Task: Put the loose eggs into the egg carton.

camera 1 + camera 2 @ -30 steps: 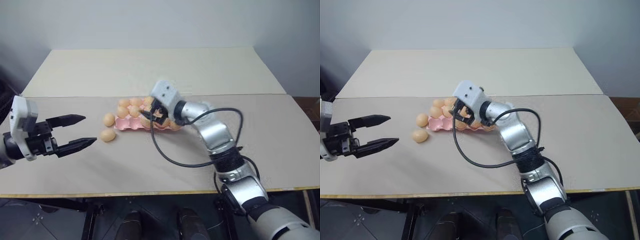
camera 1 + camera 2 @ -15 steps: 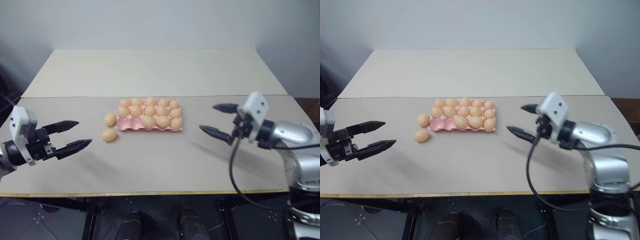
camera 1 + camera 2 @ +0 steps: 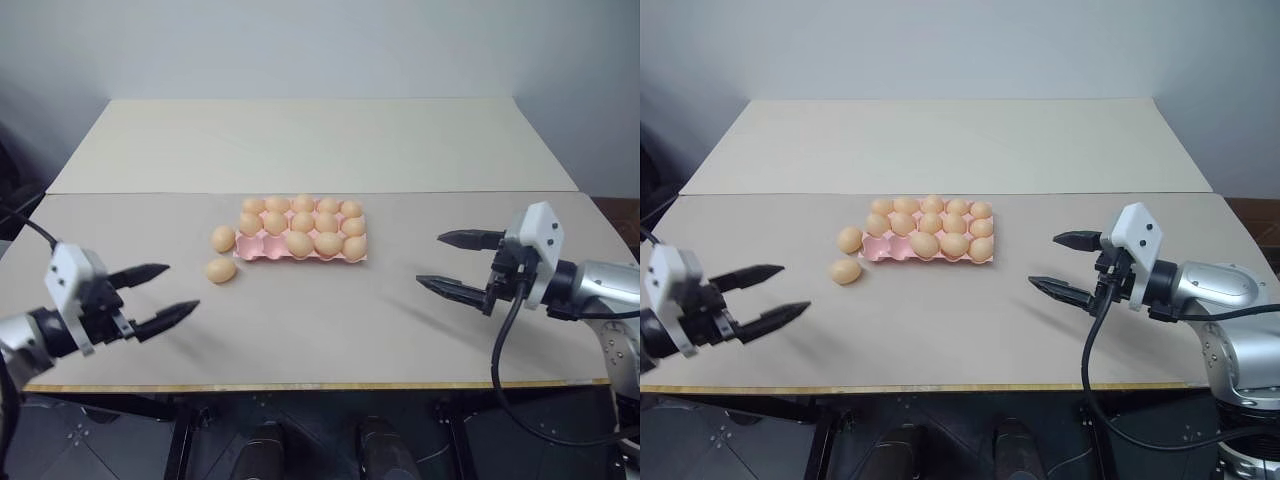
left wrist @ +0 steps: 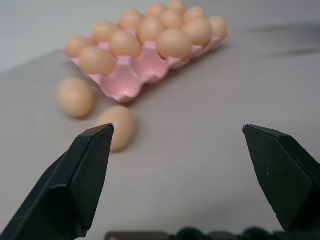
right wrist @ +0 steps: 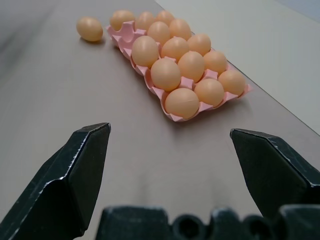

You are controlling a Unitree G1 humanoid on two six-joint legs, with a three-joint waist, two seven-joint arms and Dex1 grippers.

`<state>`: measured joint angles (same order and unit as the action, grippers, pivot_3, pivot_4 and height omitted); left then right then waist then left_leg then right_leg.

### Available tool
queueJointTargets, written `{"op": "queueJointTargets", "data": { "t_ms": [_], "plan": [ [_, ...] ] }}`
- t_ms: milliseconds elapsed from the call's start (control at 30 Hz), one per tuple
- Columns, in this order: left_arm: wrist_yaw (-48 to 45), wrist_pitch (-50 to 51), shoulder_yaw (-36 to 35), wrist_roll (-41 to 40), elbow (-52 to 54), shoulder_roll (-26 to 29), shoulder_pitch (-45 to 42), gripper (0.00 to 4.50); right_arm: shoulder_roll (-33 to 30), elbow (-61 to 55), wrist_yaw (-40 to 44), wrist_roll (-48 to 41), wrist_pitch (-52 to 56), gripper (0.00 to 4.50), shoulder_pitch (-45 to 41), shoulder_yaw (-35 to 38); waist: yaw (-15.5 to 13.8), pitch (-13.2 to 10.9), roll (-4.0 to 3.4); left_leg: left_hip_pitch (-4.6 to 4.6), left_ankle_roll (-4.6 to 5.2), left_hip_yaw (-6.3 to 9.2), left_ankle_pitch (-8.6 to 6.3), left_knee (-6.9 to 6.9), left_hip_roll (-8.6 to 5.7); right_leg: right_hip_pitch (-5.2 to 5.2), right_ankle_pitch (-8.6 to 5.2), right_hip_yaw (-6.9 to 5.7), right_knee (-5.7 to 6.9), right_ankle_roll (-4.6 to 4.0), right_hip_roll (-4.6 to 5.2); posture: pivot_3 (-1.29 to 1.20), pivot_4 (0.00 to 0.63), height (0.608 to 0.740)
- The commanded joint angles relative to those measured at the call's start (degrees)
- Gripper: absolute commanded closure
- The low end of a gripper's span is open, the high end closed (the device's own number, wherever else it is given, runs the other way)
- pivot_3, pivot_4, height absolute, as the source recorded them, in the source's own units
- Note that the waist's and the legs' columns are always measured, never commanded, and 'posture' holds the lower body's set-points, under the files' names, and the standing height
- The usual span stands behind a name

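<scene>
- Left gripper (image 3: 160, 298): at the near left edge of the table (image 3: 300, 340), jaws apart, holding nothing. It points toward the loose eggs.
- Right gripper (image 3: 452, 264): at the near right of the table, jaws apart, holding nothing, well clear of the carton (image 3: 262, 246).
- Near egg (image 3: 220, 270): lies loose on the table, just beside the carton's near-left corner, not touching it.
- Far egg (image 3: 222, 239): lies loose against or just beside the carton's left end; contact cannot be confirmed.
- Carton: centre of the table, pink, mostly filled. In the left wrist view, empty cups (image 4: 131, 76) show at the near-left end.
- Handling judgement: the eggs look smooth, light and rounded, so they are likely to roll or slip. Treat as fragile.
- Grip judgement: close the fingers across the egg's narrow middle, with light force. The left gripper is better placed.
</scene>
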<state>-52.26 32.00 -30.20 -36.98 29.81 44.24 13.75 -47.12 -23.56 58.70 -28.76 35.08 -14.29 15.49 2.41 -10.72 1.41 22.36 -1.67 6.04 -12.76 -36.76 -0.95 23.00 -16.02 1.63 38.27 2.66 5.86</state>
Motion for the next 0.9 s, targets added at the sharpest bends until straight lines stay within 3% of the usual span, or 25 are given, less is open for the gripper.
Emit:
{"op": "queueJointTargets", "data": {
  "t_ms": [33,200,333,567,700,900],
  "plan": [
    [8.66,-1.81,1.12,2.85,4.64,-5.12,0.61,0.0,-1.43,-0.77,-0.15,-2.51,-0.1,0.04,-1.12,1.67,-0.23,0.01,0.03,-0.02,0.0,0.0,0.0,0.0,0.0,-0.03,0.0,0.0,0.0,0.01,0.0,0.0,0.15,0.74],
    [18.5,-2.36,4.57,9.29,3.23,-10.55,-0.9,0.0,-1.94,0.18,-0.5,-3.31,-0.64,0.04,-2.71,0.65,-0.5,0.02,0.03,-0.36,0.05,0.0,-0.04,0.0,0.01,-0.55,0.03,-0.09,-0.22,0.03,-0.03,0.0,0.15,0.74],
    [23.94,-1.3,8.64,12.61,-1.34,-12.11,-8.07,0.0,-1.29,0.03,-1.34,-2.85,-1.23,0.04,-3.33,-0.34,-1.27,0.03,0.05,-0.36,0.04,0.0,-0.04,-0.04,-0.03,-0.61,0.06,-0.12,-0.26,0.09,0.0,0.0,0.15,0.74],
    [21.74,-2.07,16.97,17.86,-14.38,-9.0,-19.69,0.0,-0.47,-1.26,-3.41,-2.9,-1.39,0.04,-3.71,-1.26,-1.56,0.04,0.06,-0.3,0.03,0.01,-0.05,-0.05,-0.06,-0.59,0.07,-0.14,-0.3,0.11,0.02,0.0,0.15,0.74],
    [18.87,-6.16,21.42,19.91,-23.53,-9.97,-26.12,0.0,-0.48,-2.86,-4.26,-3.45,-1.49,0.04,-3.06,-0.47,-1.51,0.04,0.06,-0.32,0.03,0.01,-0.04,-0.05,-0.06,-0.58,0.07,-0.15,-0.27,0.12,0.01,0.0,0.15,0.74],
    [15.5,-8.82,25.02,21.28,-30.5,-10.51,-29.66,0.0,-0.17,-4.73,-6.05,-4.68,-0.74,0.04,-3.4,-0.14,-1.32,0.04,0.06,-0.29,0.03,0.01,-0.05,-0.05,-0.06,-0.56,0.07,-0.15,-0.3,0.12,0.02,0.0,0.15,0.74]
  ]
}}
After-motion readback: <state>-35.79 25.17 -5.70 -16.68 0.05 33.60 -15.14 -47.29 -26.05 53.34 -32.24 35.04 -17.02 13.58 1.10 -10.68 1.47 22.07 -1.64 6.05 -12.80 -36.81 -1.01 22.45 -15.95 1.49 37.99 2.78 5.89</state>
